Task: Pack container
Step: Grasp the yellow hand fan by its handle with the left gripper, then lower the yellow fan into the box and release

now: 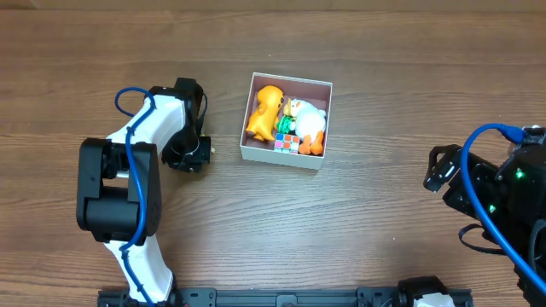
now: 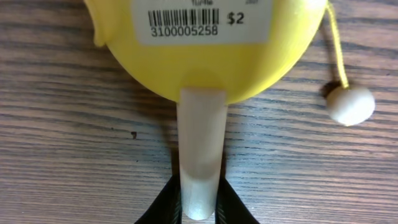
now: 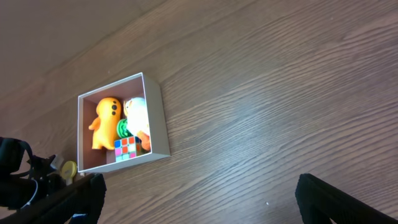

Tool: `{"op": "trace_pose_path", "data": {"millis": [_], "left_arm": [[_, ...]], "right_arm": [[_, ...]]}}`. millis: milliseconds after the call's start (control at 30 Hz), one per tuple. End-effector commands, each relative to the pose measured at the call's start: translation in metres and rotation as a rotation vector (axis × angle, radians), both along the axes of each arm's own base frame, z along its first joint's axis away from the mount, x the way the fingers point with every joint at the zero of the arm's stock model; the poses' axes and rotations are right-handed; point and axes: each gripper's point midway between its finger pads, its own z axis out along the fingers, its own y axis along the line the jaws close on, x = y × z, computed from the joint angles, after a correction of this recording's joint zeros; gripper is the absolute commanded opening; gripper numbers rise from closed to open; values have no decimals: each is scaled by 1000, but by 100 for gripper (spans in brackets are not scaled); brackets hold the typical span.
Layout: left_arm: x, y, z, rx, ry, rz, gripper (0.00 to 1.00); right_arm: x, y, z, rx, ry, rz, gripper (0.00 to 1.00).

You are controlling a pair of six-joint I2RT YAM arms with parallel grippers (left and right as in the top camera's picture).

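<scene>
The container (image 1: 281, 158) is a white-walled square box at the table's middle, also in the right wrist view (image 3: 158, 118). It holds an orange figure (image 1: 266, 111), a white and orange toy (image 1: 309, 122), a green piece and a colourful cube (image 1: 287, 142). My left gripper (image 1: 189, 153) is just left of the box. In the left wrist view its fingers (image 2: 199, 202) are shut on the pale handle (image 2: 200, 143) of a yellow paddle toy (image 2: 211, 56), which has a string and a small white ball (image 2: 351, 104). My right gripper (image 3: 199, 199) is open and empty, far right of the box.
The wooden table (image 1: 375, 102) lies all round the box. The paddle toy carries a barcode sticker (image 2: 186, 18). The left arm's black and white body (image 1: 119, 188) stands at the table's left front. The right arm with its blue cable (image 1: 503, 188) is at the right edge.
</scene>
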Motion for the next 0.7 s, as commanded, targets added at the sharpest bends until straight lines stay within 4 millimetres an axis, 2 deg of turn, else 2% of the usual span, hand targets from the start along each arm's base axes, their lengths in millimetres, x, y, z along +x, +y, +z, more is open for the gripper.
{"op": "trace_pose_path", "data": {"millis": [0,100,200,367,567,667], "left_arm": [[-4,6,-8,33,16,-6,12],[-2,5,1,35,25,-5,11],[9,2,21,23,19,0,9],[42,-17,81,-56,-48,3,9],[76,-73,172,-175,-232,-90,11],[85,-113,200,-218,-334,-180,13]], "right_arm": [[-3,-4,4,-17,-14,-9,100],[-4,-4,3,-18,-8,-9,100],[-4,-4,3,-18,-8,-9,100],[-4,-5,3,-20,-9,-11,100],[-4,-7,3,-28,-10,-20,100],[-4,-7,3,-28,-10,-19,100]]}}
